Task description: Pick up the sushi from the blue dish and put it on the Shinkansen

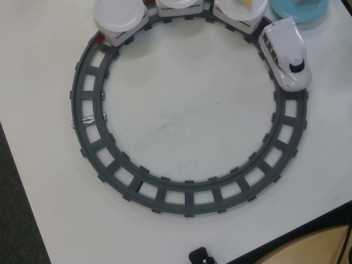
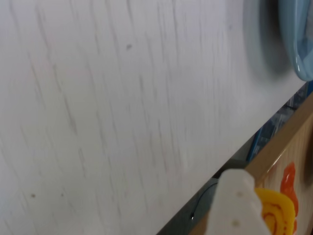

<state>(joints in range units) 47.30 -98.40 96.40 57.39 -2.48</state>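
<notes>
In the overhead view only, the Shinkansen (image 1: pixel 286 53) rides the track (image 1: pixel 88 132).

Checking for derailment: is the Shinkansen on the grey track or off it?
On it. In the overhead view the Shinkansen sits upright on the ring track, its plate-topped cars following the curve behind.

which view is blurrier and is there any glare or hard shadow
The wrist view is blurrier: the table grain is smeared and the blue dish edge is soft, casting a diffuse shadow. The overhead view is sharp with even light, only a soft sheen on the Shinkansen and no hard shadows around the track.
</notes>
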